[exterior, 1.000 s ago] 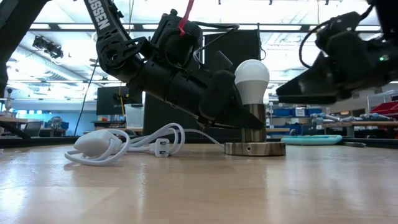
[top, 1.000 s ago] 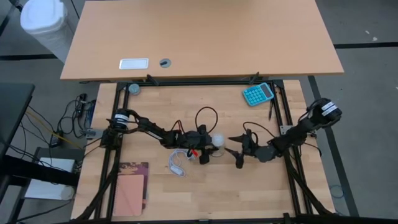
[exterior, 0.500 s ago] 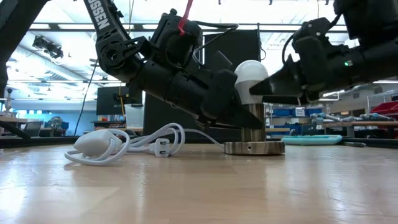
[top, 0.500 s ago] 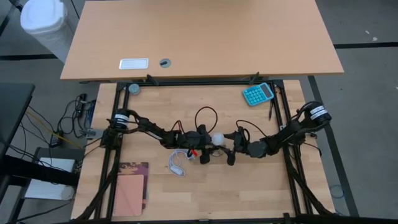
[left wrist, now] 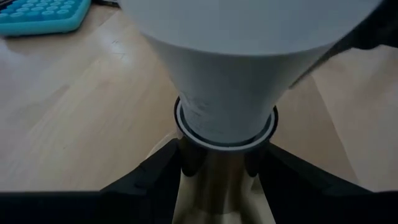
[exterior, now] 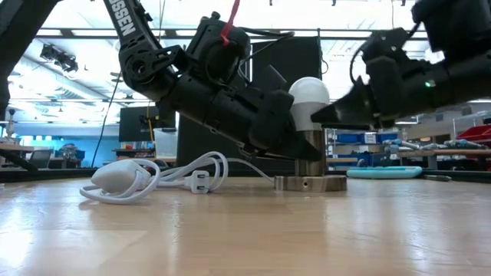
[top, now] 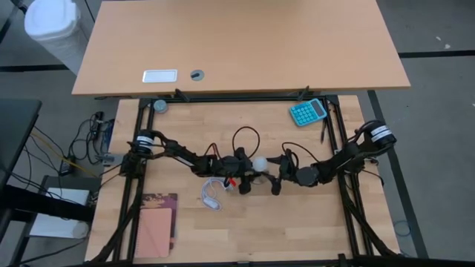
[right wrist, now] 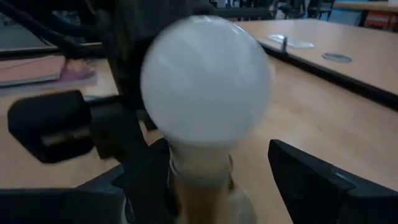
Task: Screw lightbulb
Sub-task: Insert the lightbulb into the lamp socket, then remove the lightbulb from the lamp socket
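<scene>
Now, high: right gripper (top: 276,176) has closed in beside lightbulb (top: 259,165) | low: bulb upright in socket stand (exterior: 310,182), left gripper (exterior: 285,144) clamping its stem | right wrist: fingers spread around globe, not pinching yet; twisting likely next.

You're looking at one lightbulb (top: 259,164), one socket base (exterior: 311,182), one white cord (exterior: 153,176), one calculator (top: 307,112), one notebook (top: 155,232), two grippers: left gripper (top: 246,180), right gripper (top: 275,176).
</scene>
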Available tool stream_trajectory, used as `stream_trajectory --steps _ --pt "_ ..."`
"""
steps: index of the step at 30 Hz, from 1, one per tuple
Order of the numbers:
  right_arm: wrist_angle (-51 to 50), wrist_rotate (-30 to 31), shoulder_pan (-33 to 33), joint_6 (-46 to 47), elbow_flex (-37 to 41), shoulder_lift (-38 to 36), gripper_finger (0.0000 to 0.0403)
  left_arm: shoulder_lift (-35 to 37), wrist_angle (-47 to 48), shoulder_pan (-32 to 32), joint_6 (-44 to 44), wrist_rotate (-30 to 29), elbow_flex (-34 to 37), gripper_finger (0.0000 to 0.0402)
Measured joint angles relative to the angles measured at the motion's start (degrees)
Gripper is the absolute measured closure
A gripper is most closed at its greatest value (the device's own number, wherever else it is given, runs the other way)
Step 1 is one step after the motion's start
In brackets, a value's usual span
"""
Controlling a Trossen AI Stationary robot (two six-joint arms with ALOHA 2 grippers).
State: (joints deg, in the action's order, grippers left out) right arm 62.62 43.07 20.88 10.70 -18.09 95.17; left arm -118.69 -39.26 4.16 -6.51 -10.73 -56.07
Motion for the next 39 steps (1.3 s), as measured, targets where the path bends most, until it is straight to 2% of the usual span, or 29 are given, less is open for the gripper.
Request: stream_trajectory --steps 5,7,13,23,34,39 --pt "-0.3 6.4 1.3 3.9 5.0 -3.8 0.0131 0.1 0.6 0.0 0.1 -0.1 0.0 0.0197" --pt "-0.2 7.1 1.6 4.5 6.3 -5.6 0.0131 0.1 0.6 0.0 0.0 -0.1 0.0 0.0197" --pt "-1.3 0.6 1.9 4.0 3.8 -5.6 0.0131 0.1 -0.1 0.0 0.0 0.0 0.0 0.0197" --pt "-2.8 -2.4 -1.2 1.1 -4.0 1.8 0.0134 0.0 -0.2 0.0 -0.2 -1.1 0.0 0.0198" --pt "-1.6 -6.4 -2.3 0.2 -4.1 2.4 0.0222 0.0 -0.4 0.0 0.0 0.6 0.1 0.0198" --pt "-0.6 -8.8 -2.3 0.1 -3.2 2.3 0.0229 0.0 -0.1 -0.1 1.9 4.3 0.1 0.0198"
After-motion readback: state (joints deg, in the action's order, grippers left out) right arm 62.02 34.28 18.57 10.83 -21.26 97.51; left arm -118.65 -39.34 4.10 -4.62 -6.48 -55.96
